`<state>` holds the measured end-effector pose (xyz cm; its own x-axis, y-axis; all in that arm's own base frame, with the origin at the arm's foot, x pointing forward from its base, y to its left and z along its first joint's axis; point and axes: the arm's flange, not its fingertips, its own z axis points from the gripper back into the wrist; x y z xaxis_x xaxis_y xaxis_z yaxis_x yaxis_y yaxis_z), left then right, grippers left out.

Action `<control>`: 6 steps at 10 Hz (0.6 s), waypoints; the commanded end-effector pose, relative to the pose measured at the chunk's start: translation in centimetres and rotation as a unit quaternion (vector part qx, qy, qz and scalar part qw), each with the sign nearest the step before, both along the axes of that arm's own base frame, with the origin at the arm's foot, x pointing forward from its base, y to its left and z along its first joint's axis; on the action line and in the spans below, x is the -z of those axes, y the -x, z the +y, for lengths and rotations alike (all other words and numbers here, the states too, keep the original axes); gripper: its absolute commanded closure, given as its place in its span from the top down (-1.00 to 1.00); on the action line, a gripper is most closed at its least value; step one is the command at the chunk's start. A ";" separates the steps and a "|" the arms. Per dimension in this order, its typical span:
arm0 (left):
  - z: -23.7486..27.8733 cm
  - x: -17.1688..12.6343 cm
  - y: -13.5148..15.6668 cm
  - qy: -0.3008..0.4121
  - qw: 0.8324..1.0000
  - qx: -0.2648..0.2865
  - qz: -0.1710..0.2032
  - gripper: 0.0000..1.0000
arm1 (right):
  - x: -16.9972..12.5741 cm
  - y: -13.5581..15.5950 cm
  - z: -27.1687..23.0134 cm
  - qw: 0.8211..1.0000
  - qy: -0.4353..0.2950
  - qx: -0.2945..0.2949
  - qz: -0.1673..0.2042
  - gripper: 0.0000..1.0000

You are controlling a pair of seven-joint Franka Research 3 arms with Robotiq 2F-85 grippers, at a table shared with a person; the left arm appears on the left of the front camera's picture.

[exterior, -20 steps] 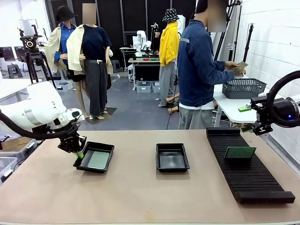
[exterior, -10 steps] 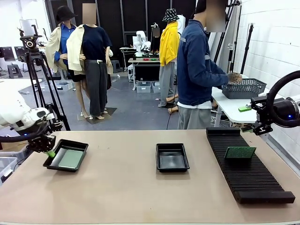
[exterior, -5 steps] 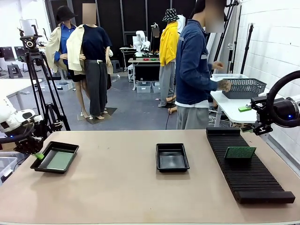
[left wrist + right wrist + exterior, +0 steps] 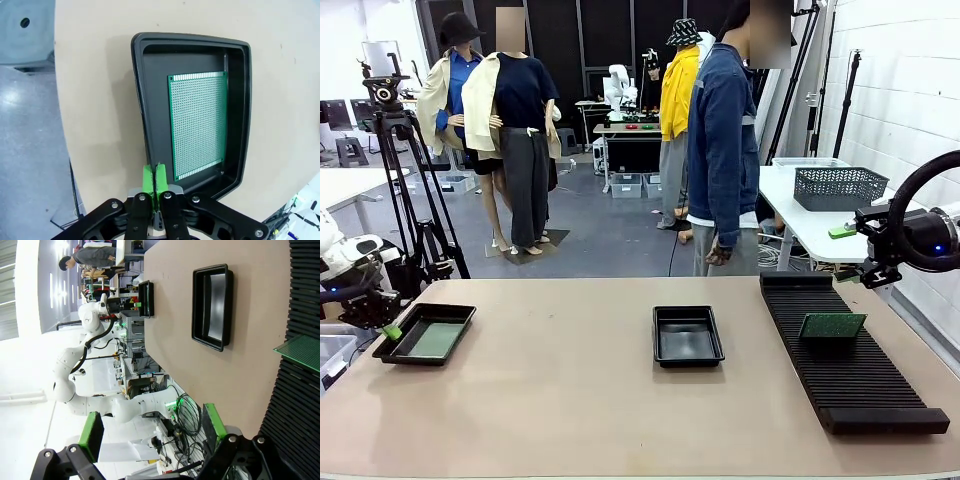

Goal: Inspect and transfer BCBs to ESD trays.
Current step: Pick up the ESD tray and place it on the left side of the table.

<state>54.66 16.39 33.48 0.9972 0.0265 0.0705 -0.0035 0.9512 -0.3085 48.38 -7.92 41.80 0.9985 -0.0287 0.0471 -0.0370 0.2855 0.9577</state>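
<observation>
Left wrist view: left jaws clamp tray [image 4: 140, 100] holding perforated board [image 4: 200, 125]; right jaws spread.

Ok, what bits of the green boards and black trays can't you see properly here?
Flat green circuit board in the left-hand glossy black tray: underside hidden, left wrist view, lying flat.
Green board standing in the black ribbed rack: bottom edge hidden by ribs, front view; cut off by the frame, right wrist view.
Grey mesh basket: contents hidden by its walls, front view.
</observation>
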 end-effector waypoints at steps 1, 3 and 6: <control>1.3 0.0 -0.7 0.008 1.000 -0.002 0.005 -1.00 | 0.0 0.3 0.2 1.000 0.002 0.002 -0.001 1.00; 1.5 0.2 -0.7 0.013 1.000 -0.007 0.007 -1.00 | 0.0 0.3 0.2 1.000 0.002 0.002 -0.001 1.00; 1.4 -0.7 -0.6 0.030 0.999 -0.017 -0.006 -0.16 | 0.0 0.3 0.2 1.000 0.002 0.002 -0.001 1.00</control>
<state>55.13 17.65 33.41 0.9961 0.0557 0.0679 -0.0308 0.9455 -0.3241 48.38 -7.92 41.80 0.9985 -0.0287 0.0471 -0.0370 0.2855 0.9577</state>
